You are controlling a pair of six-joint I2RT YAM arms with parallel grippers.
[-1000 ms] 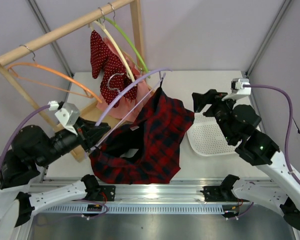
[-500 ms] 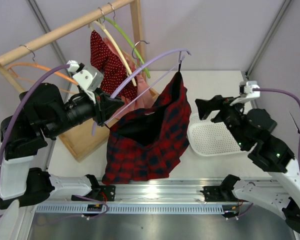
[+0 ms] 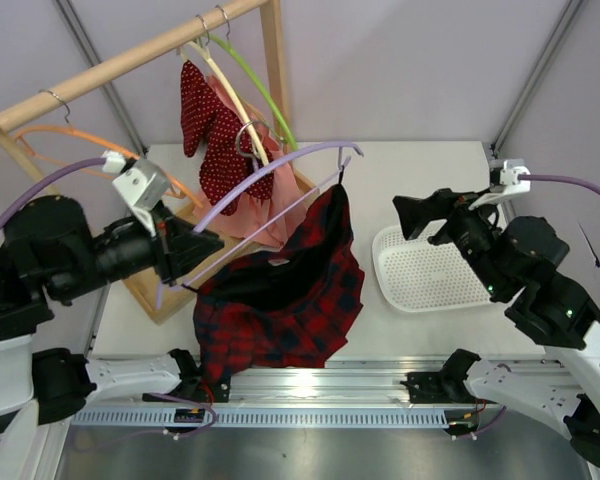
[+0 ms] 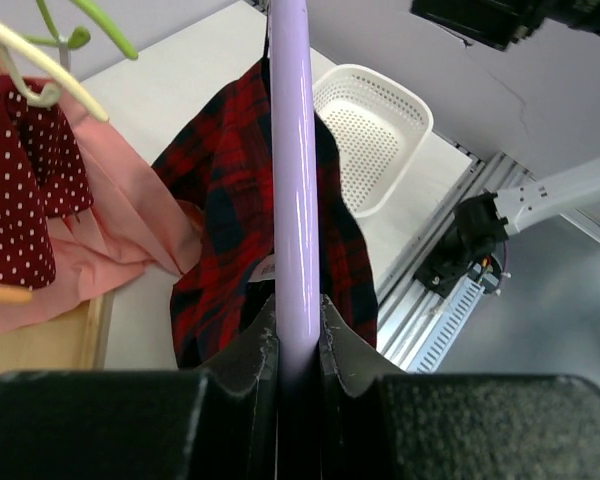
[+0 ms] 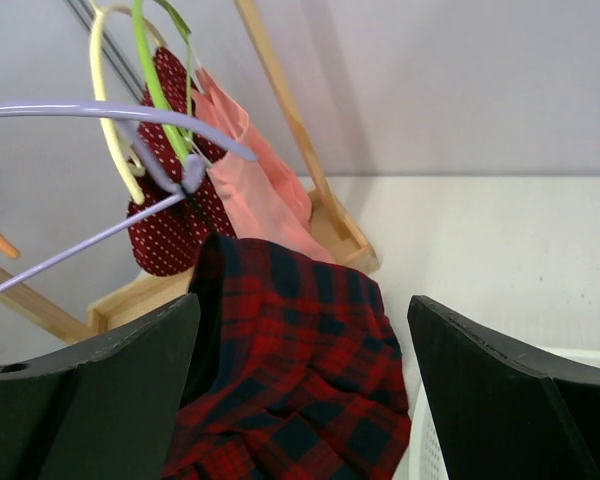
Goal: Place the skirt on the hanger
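"Red and navy skirt (image 3: 280, 300) is sagging nearest us, its hem drooping toward the front edge of the table (image 3: 430, 170). I cannot tell whether it is touching. What is carrying it?"

"The left gripper (image 4: 298, 335) is squeezing the low end of the lavender hanger (image 3: 280, 165), jaws clenched on the plastic. The skirt is hanging under that bar, bunched, and seems to be catching at both ends."

"So what are you worrying about?"

"The cloth's weight is pulling on a thin, glossy bar pinched at one end only. I am thinking it could twist in the jaws, or the skirt could slide off the tip if the bar is tilting any further."

"Is the right gripper (image 5: 303, 320) helping?"

"No. It is hovering over the white basket (image 3: 420, 280) with its jaws spread wide, gripping nothing, well apart from the cloth."

"And further back?"

"The hanger's metal hook (image 3: 246, 135) is sitting close to the dotted garment (image 3: 205, 130) and the cream hanger (image 3: 230, 95) on the wooden rack (image 3: 130, 58). Swinging that way, it could be snagging them."
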